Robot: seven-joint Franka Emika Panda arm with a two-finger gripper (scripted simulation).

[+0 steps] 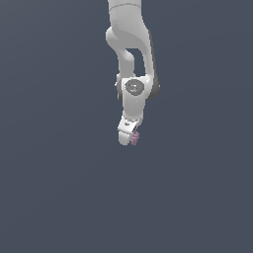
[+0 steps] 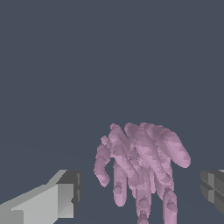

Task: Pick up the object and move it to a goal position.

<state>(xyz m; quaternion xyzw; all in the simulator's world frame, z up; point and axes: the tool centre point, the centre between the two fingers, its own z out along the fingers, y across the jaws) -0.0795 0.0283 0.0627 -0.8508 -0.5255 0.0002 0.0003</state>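
Observation:
The object [image 1: 134,138] is a small pinkish-purple lumpy piece with stubby prongs, lying right at the tip of my white gripper [image 1: 128,139] in the exterior view. In the wrist view the object [image 2: 140,162] fills the space between my two fingers, with its prongs fanned out. My gripper [image 2: 140,192] is open. One fingertip [image 2: 68,192] and the other fingertip [image 2: 213,187] each stand a small gap away from the object's sides, touching neither. Part of the object is hidden behind the gripper in the exterior view.
The white arm [image 1: 131,44] comes down from above in the exterior view. Everything around it is a plain dark grey-blue surface with no other object or edge in sight.

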